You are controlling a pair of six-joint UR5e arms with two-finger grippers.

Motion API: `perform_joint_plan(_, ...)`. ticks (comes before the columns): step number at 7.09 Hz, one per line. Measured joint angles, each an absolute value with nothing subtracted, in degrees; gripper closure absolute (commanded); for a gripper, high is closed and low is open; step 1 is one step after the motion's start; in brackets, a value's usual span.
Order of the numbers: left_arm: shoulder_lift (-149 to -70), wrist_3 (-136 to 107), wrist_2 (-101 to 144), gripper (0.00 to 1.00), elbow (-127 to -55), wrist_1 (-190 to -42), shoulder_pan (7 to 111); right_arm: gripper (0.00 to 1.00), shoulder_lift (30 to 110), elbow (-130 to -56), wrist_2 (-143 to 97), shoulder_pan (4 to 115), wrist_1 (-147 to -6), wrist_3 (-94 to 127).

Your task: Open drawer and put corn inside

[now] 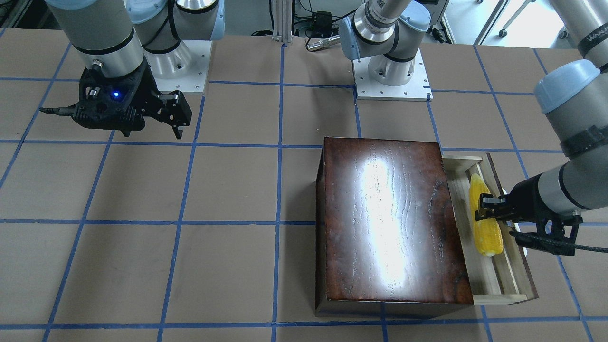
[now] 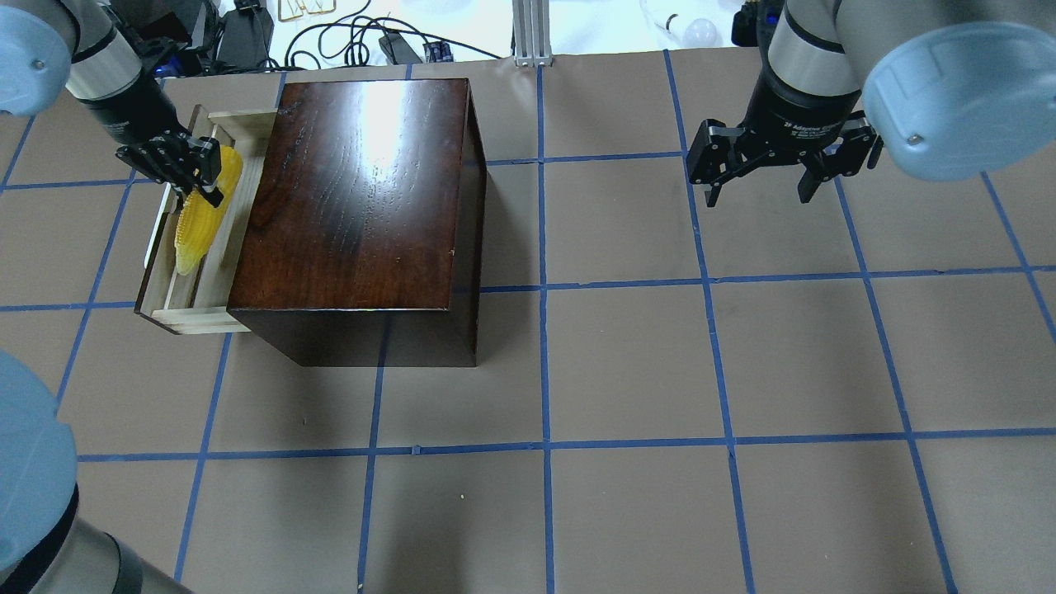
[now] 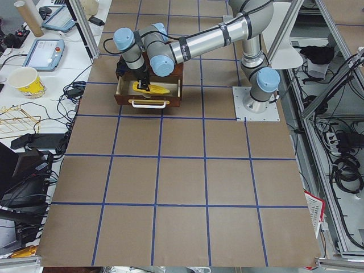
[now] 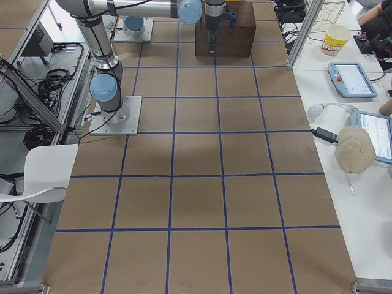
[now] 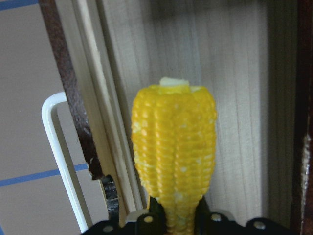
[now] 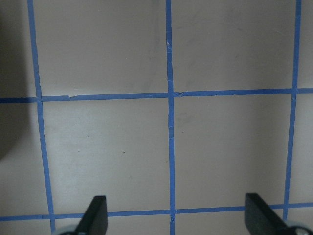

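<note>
The dark-brown box (image 1: 389,223) (image 2: 363,181) has its pale wood drawer (image 1: 494,280) (image 2: 194,289) pulled out, with the white loop handle (image 5: 58,147) on the front panel. The yellow corn (image 1: 485,228) (image 2: 198,227) (image 5: 173,152) is held lengthwise just over the drawer. My left gripper (image 1: 488,209) (image 2: 198,177) (image 5: 176,218) is shut on the corn near one end, just over the drawer. My right gripper (image 1: 176,118) (image 2: 759,194) (image 6: 178,215) is open and empty, hanging over bare table far from the box.
The table is brown board with a blue tape grid. The two arm bases (image 1: 392,71) (image 1: 178,66) stand at the robot's edge. Cables and a bulb (image 2: 701,31) lie beyond the far edge, behind the box.
</note>
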State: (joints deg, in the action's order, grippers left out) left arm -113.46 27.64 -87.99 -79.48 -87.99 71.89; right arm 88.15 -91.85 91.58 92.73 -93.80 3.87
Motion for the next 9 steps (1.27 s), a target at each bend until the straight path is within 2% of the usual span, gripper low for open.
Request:
perform_joint_plan(1, -114.0, 27.3, -87.0, 0.86, -79.7, -87.7, 71.9, 0.0, 88.2, -91.8, 91.6, 92.7, -93.8, 3.9)
perform_joint_plan(2, -114.5, 26.9, -86.6, 0.68, -79.8, -87.6, 71.9, 0.0, 88.2, -91.8, 91.6, 92.7, -93.8, 3.9)
perform_joint_plan(4, -115.3, 26.0, -86.4, 0.19, -79.9, -87.5, 71.9, 0.0, 88.2, -91.8, 91.6, 92.7, -93.8, 3.9)
perform_joint_plan(5, -115.5, 25.3, -86.3, 0.0, -79.9, -87.5, 71.9, 0.0, 88.2, -91.8, 91.6, 92.7, -93.8, 3.9)
perform_joint_plan(9, -113.9, 25.1, -86.3, 0.0, -79.1, -87.6, 72.8, 0.0, 88.2, -91.8, 91.6, 92.7, -93.8, 3.9)
